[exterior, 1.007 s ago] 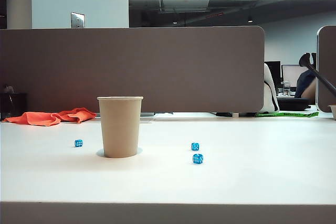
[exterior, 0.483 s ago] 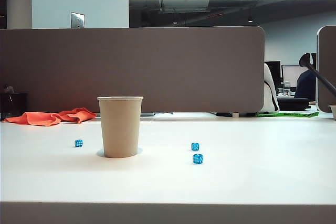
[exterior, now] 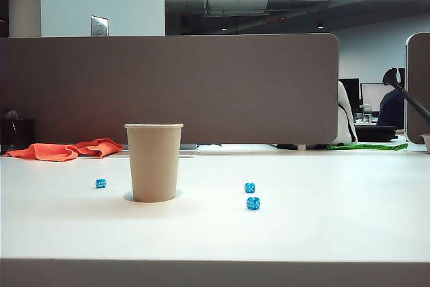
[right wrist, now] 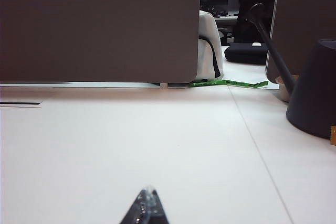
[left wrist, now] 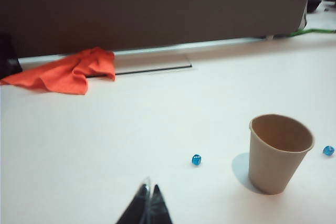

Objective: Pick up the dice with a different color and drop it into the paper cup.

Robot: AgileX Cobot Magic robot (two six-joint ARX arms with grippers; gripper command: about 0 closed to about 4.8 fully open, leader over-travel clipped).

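Note:
The paper cup (exterior: 154, 162) stands upright on the white table, left of centre; in the left wrist view the paper cup (left wrist: 278, 153) shows an open mouth with nothing visible inside. Three blue dice lie around it: one (exterior: 100, 183) to its left and two (exterior: 249, 187) (exterior: 253, 203) to its right. The dice with a different color shows in no view. My left gripper (left wrist: 150, 188) is shut and empty, held back from the cup above bare table. My right gripper (right wrist: 149, 190) is shut and empty over bare table. Neither gripper appears in the exterior view.
An orange cloth (exterior: 64, 150) lies at the back left against the brown divider panel (exterior: 168, 89). A dark cone-shaped base (right wrist: 315, 90) stands on the neighbouring desk to the right. The table's front edge (exterior: 215, 260) runs across the exterior view.

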